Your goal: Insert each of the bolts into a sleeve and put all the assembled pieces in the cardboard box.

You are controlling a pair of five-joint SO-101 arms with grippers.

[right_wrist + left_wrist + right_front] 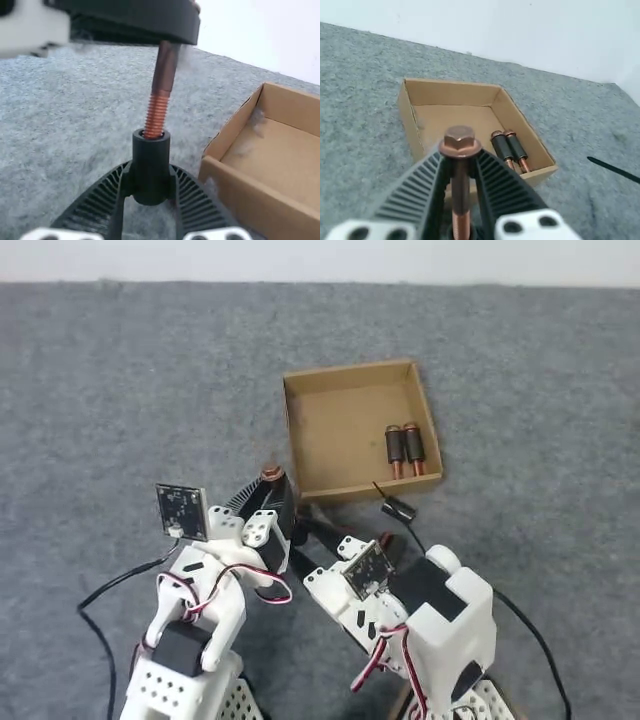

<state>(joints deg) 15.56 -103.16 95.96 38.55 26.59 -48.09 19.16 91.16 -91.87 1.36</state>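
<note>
light: bright, even, diffuse | shadows: soft, faint, along cardboard box (340, 435) inner walls | bolt (459, 145): mild sheen

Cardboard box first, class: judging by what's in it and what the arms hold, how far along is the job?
Done: two assembled pieces lie in the cardboard box. In hand: the left gripper holds a bolt whose threaded tip is at the mouth of a sleeve held in the right gripper. Left: seat that bolt fully and box the piece.
</note>
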